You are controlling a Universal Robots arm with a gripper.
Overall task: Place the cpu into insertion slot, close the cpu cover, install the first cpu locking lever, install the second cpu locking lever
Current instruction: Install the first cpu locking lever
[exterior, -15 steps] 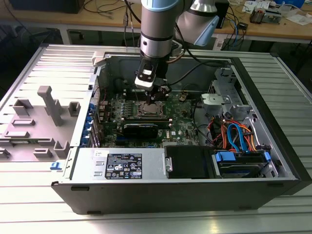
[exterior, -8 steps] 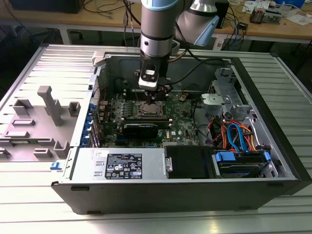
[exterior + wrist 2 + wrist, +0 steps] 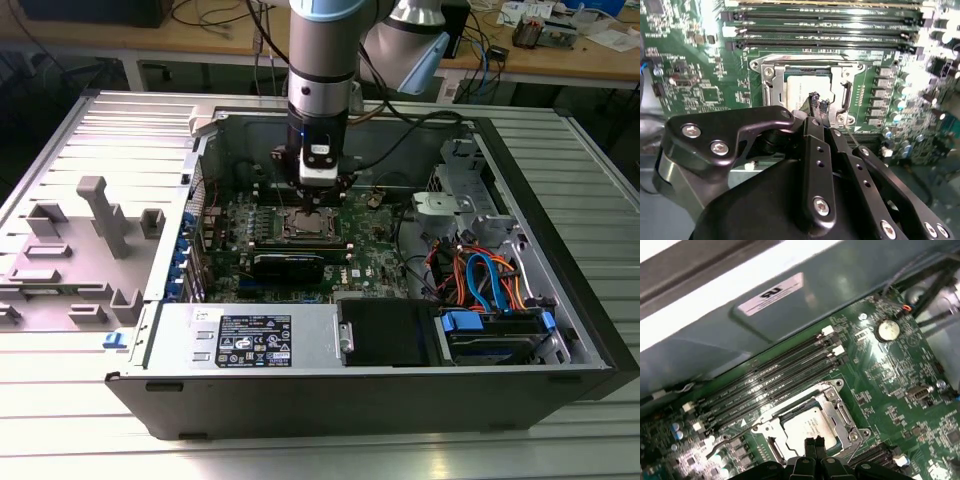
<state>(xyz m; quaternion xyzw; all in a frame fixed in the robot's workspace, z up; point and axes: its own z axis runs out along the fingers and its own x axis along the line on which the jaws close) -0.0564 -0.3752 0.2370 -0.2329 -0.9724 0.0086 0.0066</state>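
Exterior view shows the open computer case (image 3: 350, 400) on the metal table (image 3: 90, 420), with the green motherboard (image 3: 378, 252) inside. Above the board hangs the gripper (image 3: 318, 195), closed and holding nothing. In both wrist views the cpu cover (image 3: 839, 402) lies flat around the cpu (image 3: 807, 426), which is seated in the board just below the fingertips (image 3: 810, 446).

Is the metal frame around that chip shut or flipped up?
Shut: the cpu cover lies flat, framing the cpu through its window.
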